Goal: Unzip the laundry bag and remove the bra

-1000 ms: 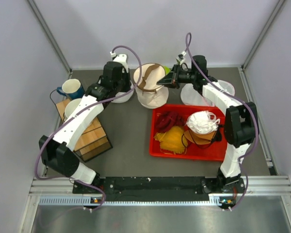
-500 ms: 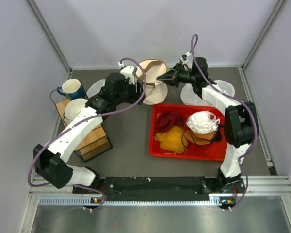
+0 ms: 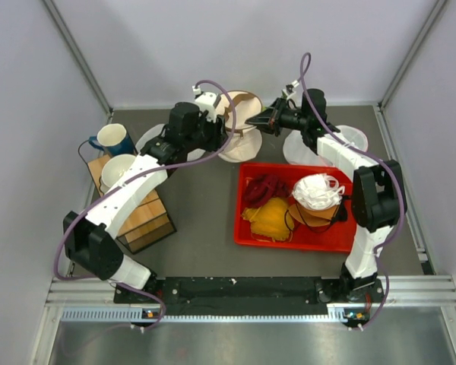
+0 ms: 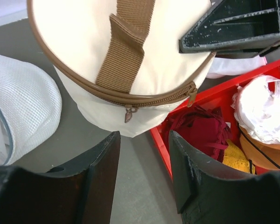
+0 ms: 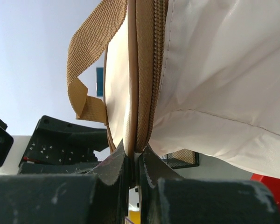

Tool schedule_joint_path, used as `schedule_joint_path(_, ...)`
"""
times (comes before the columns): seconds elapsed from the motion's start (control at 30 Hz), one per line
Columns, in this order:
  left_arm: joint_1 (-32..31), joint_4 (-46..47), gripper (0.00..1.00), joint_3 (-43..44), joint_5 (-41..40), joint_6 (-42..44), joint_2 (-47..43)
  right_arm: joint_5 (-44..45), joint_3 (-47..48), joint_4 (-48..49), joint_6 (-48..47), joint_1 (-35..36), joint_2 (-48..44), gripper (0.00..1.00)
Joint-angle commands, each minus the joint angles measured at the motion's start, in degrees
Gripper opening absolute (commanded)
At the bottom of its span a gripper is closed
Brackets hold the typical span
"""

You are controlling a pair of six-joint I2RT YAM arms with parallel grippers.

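Grey table (image 3: 205, 209), red tray (image 3: 289, 245), wooden box (image 3: 148, 219)

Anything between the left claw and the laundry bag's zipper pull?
Nothing visible. The open left claw faces the zipper pull dangling from the rim of the laundry bag, with only bare table in the gap. The right claw pinches the rim off to one side.

**Q:** Which item is shown?
**A:** The laundry bag (image 3: 239, 129), a cream fabric cylinder with brown trim round its circular end and a brown webbing strap (image 4: 126, 42) across that face.
**Q:** State and pose?
**A:** The zip (image 4: 154, 98) is closed along the visible arc and its pull tab (image 4: 129, 115) hangs down. The end face is tilted, at the far centre of the table (image 3: 197, 205).
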Motion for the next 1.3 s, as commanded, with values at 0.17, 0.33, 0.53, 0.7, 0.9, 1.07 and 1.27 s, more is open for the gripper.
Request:
schedule_joint_path(0.17, 0.51, 2.54, 0.49, 3.38, 0.14, 1.94, 0.68, -0.63, 0.63, 3.84, -0.06, -0.12, -4.32, 0.00)
schedule_joint_path(0.33, 0.60, 3.50, 0.49, 3.82, -0.91, 2.38, 1.73, -2.03, -0.08, 8.40, 3.10, -0.03, -3.79, 0.00)
schedule_joint_path(0.53, 0.60, 3.95, 0.50, 5.05, 0.15, 2.82, 3.14, -2.48, -0.69, 10.96, 5.21, -0.12, -3.53, 0.00)
schedule_joint_path(0.7, 0.60, 4.30, 0.47, 5.58, -0.64, 3.08, 3.05, -3.10, -0.52, 11.93, 6.01, -0.12, -3.44, 0.00)
schedule_joint_path(0.9, 0.69, 6.14, 0.39, 3.74, -0.99, 2.99, 0.77, -3.27, -0.69, 12.36, 5.83, -0.12, -3.35, 0.00)
schedule_joint_path(1.07, 0.69, 5.44, 0.19, 3.56, -1.70, 3.26, -0.46, -4.59, -1.22, 14.83, 7.24, -0.03, -2.47, 0.00)
schedule_joint_path(1.27, 0.78, 4.22, 0.00, 3.55, -4.33, 4.05, -1.78, -5.03, -1.75, 14.48, 6.10, -0.12, -2.03, 0.00)
